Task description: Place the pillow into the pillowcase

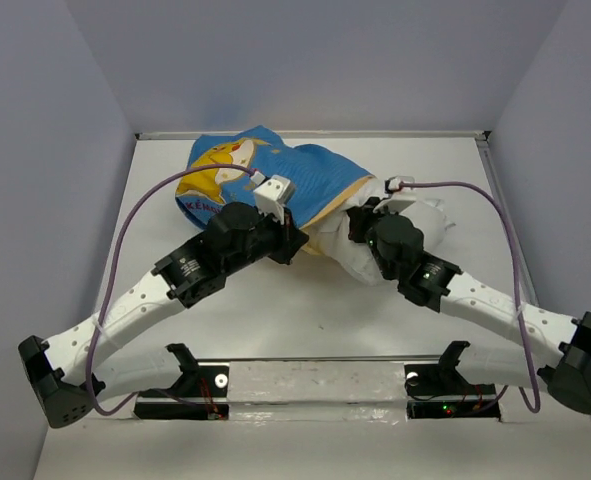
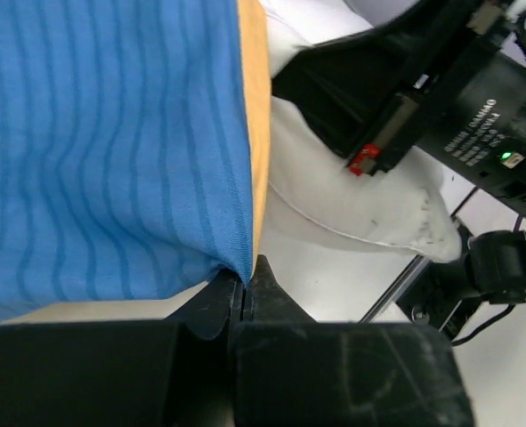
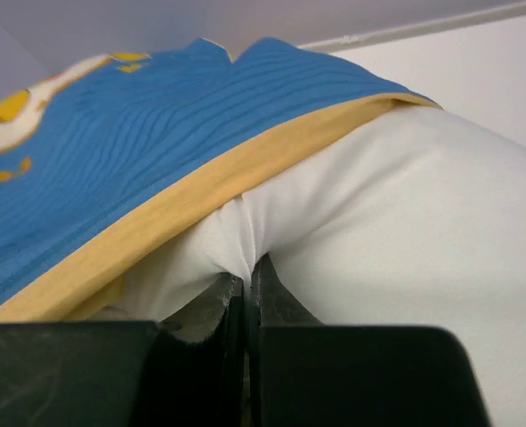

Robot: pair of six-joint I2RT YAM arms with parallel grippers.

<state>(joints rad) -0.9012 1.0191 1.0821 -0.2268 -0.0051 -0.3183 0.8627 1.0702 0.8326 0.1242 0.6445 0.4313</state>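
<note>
Blue ribbed fabric with darker stripes is shown on the upper side of the pillowcase (image 1: 275, 172), with a yellow cartoon printed towards its far left end and a mustard-yellow band along the open hem. The pillowcase is located at the far middle of the table (image 1: 275, 330), close to the back wall (image 1: 315, 60). The pillow (image 1: 347, 256), plain white and plump, is seen partly inside the opening, and its near right end is left protruding from the hem towards the right arm. In the left wrist view, the left gripper (image 2: 246, 286) is closed, with the blue hem corner of the pillowcase pinched between its fingers. In the right wrist view, the right gripper (image 3: 247, 274) is likewise closed, and a fold of white pillow fabric is drawn in between its fingers just below the yellow band. The two grippers are positioned near each other at the mouth of the pillowcase. Bare table surface is presented on the near side, between the bundle and the arm bases, and in narrower strips to the left and right, where the table is bounded by the side walls.
</note>
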